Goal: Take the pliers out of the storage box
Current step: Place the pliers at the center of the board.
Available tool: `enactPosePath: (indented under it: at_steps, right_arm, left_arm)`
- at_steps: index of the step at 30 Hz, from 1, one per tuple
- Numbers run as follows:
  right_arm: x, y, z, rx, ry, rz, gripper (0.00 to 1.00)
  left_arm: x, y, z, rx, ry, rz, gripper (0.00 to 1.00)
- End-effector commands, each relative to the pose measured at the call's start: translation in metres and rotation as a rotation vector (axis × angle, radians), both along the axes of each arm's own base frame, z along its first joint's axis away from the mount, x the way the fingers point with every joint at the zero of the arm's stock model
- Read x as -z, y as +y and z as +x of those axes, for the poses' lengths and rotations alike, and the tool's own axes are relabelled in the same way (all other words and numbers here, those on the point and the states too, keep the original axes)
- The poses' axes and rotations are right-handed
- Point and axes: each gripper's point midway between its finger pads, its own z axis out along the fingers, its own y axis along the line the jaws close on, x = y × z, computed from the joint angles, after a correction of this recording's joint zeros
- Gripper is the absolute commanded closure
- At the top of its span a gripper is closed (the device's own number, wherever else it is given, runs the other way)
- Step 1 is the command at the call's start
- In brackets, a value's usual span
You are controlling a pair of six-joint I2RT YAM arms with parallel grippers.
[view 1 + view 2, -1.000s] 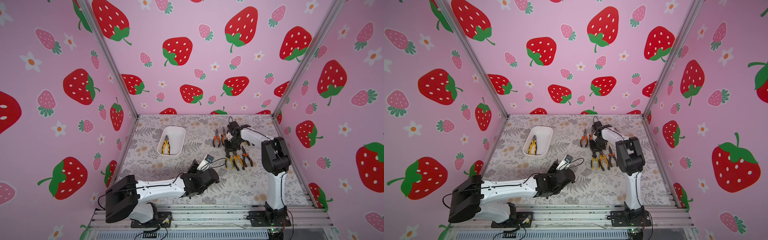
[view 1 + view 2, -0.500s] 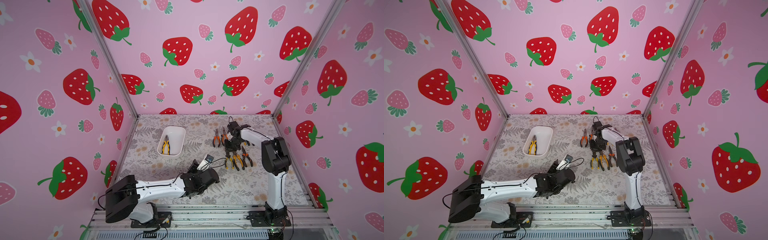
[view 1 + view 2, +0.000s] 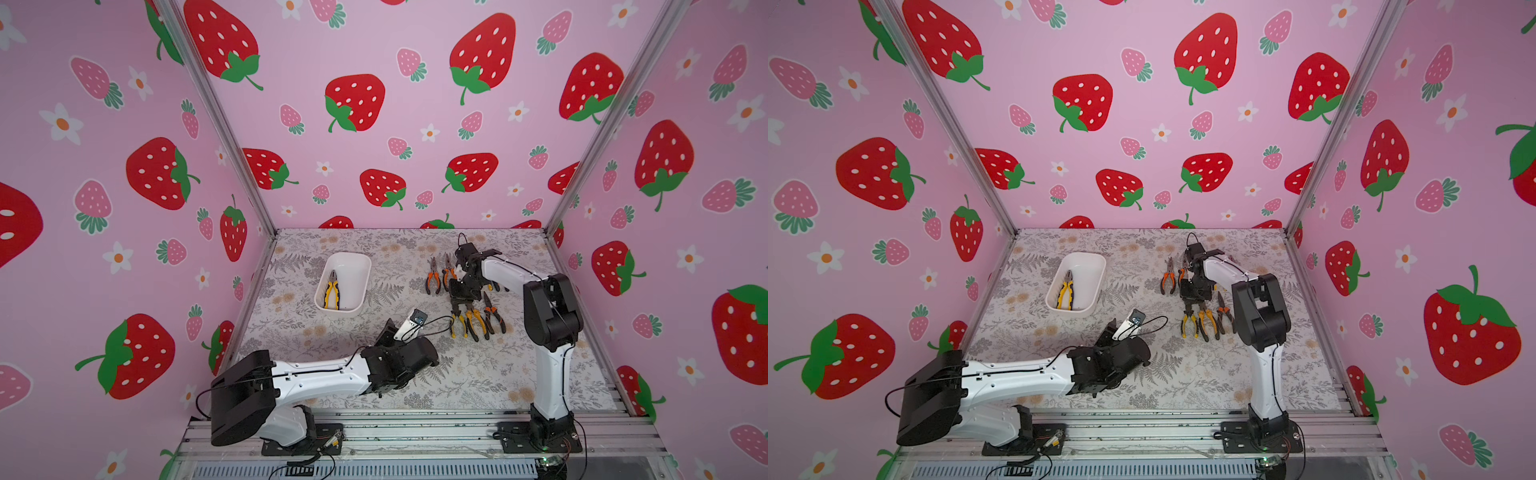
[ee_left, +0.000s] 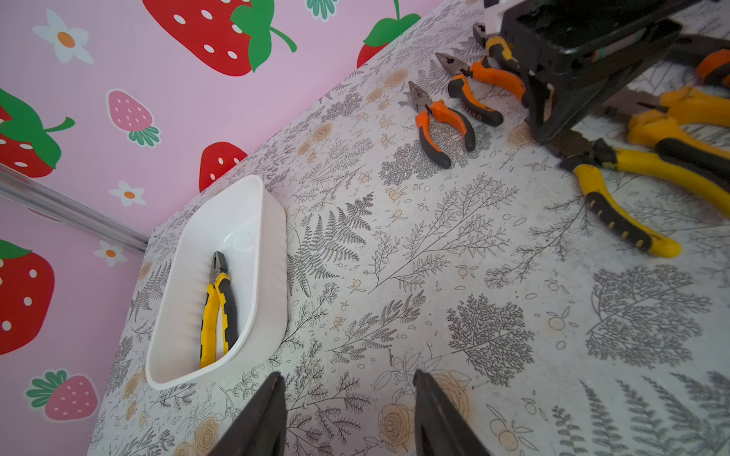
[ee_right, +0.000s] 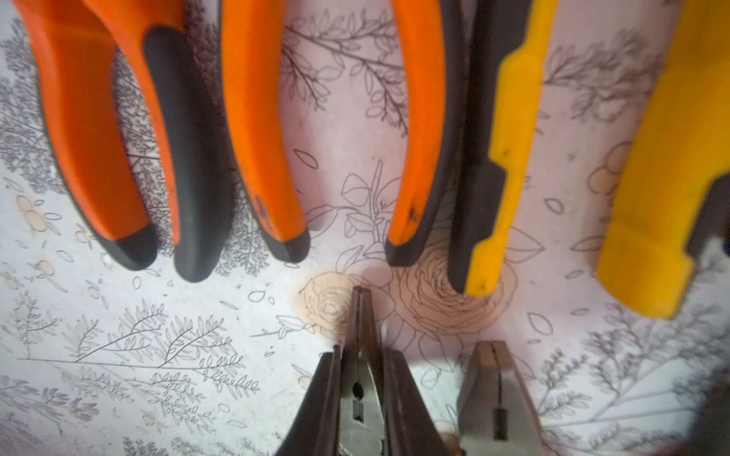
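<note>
with the right hand (image 5: 361, 351) clamped on the nose of a yellow-handled pliers (image 4: 588, 179) lying on the floral worktop (image 4: 474, 276), that grip is best released before lifting, and the half-spread, empty left hand (image 4: 347, 375) sent for the yellow-and-black pliers (image 4: 219, 312) lying in the white plastic storage box (image 4: 272, 284).

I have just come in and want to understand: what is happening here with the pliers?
The right gripper is shut on the head of dark pointed-nose pliers, low among the orange- and yellow-handled pliers laid on the floral table. One yellow-and-black pair lies in the white plastic storage box. The left gripper is open and empty.
</note>
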Motion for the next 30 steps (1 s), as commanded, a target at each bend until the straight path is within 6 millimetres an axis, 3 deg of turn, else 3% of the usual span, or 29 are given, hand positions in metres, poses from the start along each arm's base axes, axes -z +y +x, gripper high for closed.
enactPosePath:
  at_steps: [1, 5, 8, 13, 15, 17, 25, 28, 30]
  right_arm:
    - [-0.011, 0.005, -0.008, 0.001, 0.003, 0.033, 0.78]
    - [-0.013, 0.005, -0.009, -0.008, -0.013, 0.033, 0.66]
    - [-0.028, 0.003, -0.009, -0.018, -0.064, 0.027, 0.5]
    - [-0.085, -0.003, -0.011, -0.031, -0.242, 0.012, 0.49]
    - [-0.104, -0.011, -0.02, -0.047, -0.307, -0.012, 0.42]
    - [-0.117, -0.022, -0.032, -0.053, -0.381, -0.05, 0.03]
    - [-0.112, -0.038, -0.088, -0.017, -0.396, -0.011, 0.01]
    - [-0.115, -0.043, -0.099, -0.041, -0.473, 0.016, 0.01]
    - [-0.115, -0.062, -0.101, 0.046, -0.532, -0.03, 0.01]
  left_arm:
    - [-0.016, 0.0, 0.003, -0.02, -0.03, -0.033, 0.47]
    - [-0.015, 0.0, 0.003, -0.019, -0.03, -0.033, 0.47]
    - [-0.016, 0.0, 0.004, -0.019, -0.03, -0.034, 0.47]
    - [-0.016, 0.0, 0.004, -0.021, -0.032, -0.034, 0.47]
    - [-0.016, 0.0, 0.004, -0.019, -0.032, -0.035, 0.47]
    - [-0.016, 0.0, 0.003, -0.02, -0.032, -0.037, 0.47]
    - [-0.013, -0.002, 0.003, -0.013, -0.023, -0.028, 0.47]
    - [-0.013, -0.004, 0.004, -0.013, -0.018, -0.022, 0.47]
    - [-0.012, -0.005, 0.004, -0.012, -0.016, -0.015, 0.48]
